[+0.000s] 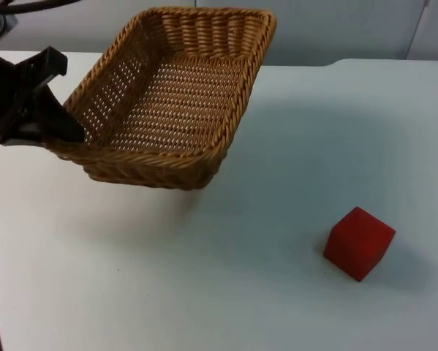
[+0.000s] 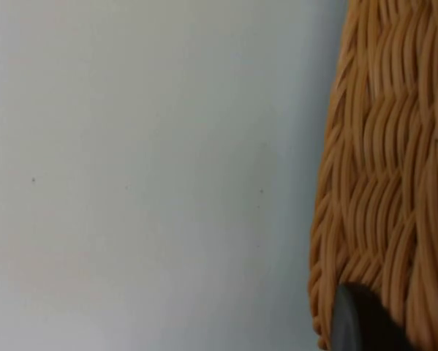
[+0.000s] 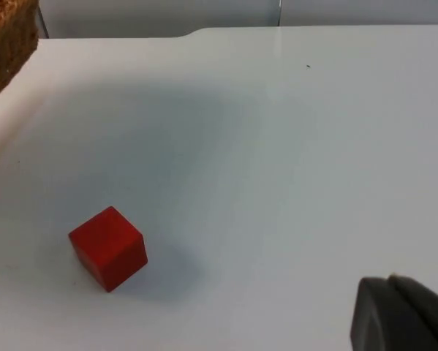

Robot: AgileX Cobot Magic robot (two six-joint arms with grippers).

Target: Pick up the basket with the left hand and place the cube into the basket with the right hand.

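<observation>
Woven wicker basket [image 1: 176,102], red cube [image 1: 358,243].

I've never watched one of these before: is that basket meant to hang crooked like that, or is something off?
The basket is tilted and off the table, casting a shadow below, because the left gripper holds it by one rim. It looks intact and holds nothing. The red cube sits alone on the table. Nothing is spilled or broken.

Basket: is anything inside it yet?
No. The basket, held tilted above the table by the left pincer, shows bare weave inside. The red cube sits on the table, apart.
</observation>
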